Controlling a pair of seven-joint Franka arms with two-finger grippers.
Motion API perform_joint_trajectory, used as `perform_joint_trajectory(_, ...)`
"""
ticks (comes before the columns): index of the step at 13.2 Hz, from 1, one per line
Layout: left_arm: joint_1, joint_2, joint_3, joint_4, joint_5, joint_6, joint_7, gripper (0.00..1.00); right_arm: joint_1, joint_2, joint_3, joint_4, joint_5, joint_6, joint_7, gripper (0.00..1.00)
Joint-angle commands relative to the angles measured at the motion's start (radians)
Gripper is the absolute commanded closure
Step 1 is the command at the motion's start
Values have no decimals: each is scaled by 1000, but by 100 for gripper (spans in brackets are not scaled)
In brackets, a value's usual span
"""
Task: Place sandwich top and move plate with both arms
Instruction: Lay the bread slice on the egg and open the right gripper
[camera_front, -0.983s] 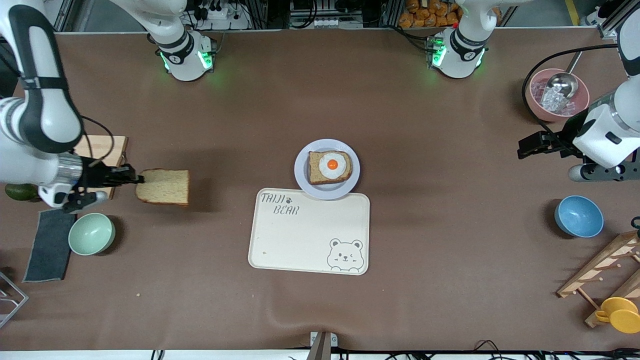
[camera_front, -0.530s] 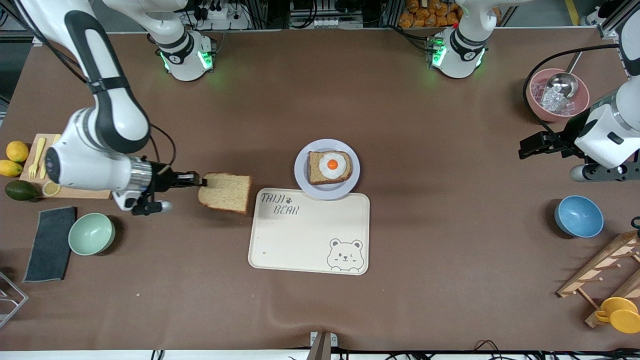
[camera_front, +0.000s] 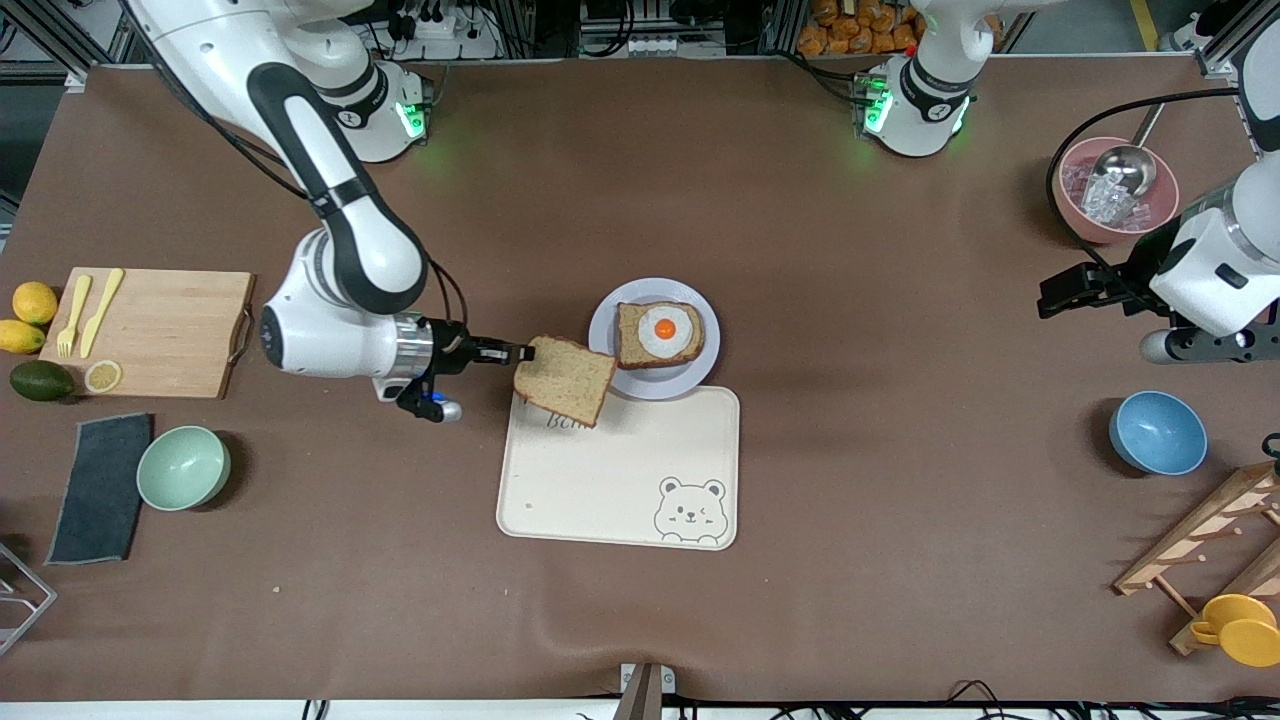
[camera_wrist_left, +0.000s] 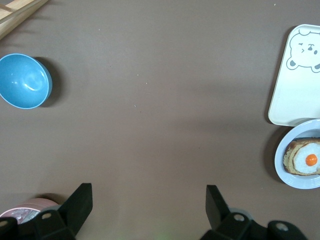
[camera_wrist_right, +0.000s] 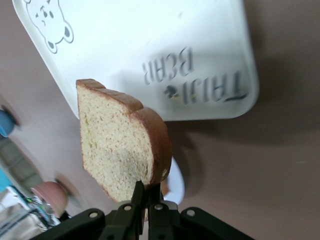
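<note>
1. Nearest the front camera, the cream bear-printed tray (camera_front: 617, 468) lies flat on the brown table (camera_front: 640, 600).
2. Over the tray's farther corner, toward the right arm's end of the table, hangs the sandwich top (camera_front: 565, 379), a plain brown slice held tilted in the air.
3. The right hand (camera_front: 510, 353) has its fingers pinched together on the crust edge of the sandwich top; the right wrist view shows the slice (camera_wrist_right: 122, 140) standing up from the fingers above the tray's lettering.
4. Just farther from the camera, the plate (camera_front: 654, 338) touches the tray's farther edge and carries the egg-topped slice (camera_front: 659, 334).
5. The left hand (camera_wrist_left: 149, 207) hangs with its fingers spread apart and nothing between them, over bare table near the left arm's end, between the blue bowl (camera_front: 1157, 432) and the pink bowl (camera_front: 1113, 190); this arm waits.
</note>
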Motion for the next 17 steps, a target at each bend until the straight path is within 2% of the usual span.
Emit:
perform_joint_trajectory(1,2,-1,-4,8,5,-7,-7,0,140,-20,-12,-46,138,130,27,100)
perform_joint_trajectory(3,3,-2,-4,8,5,-7,-7,0,174,-26,-12,-46,145,140,-8,100)
perform_joint_trajectory(6,3,-1,-4,10,5,-5,-7,0,179,-54,-14,-75,143,117,-293,100)
perform_joint_trajectory(10,-1,-1,-4,10,5,-5,-7,0,233,-54,-14,-138,137,176,-438,100)
perform_joint_trajectory(17,2,-1,-4,10,5,-5,-7,0,269,-31,-12,-139,148,244,-463,100)
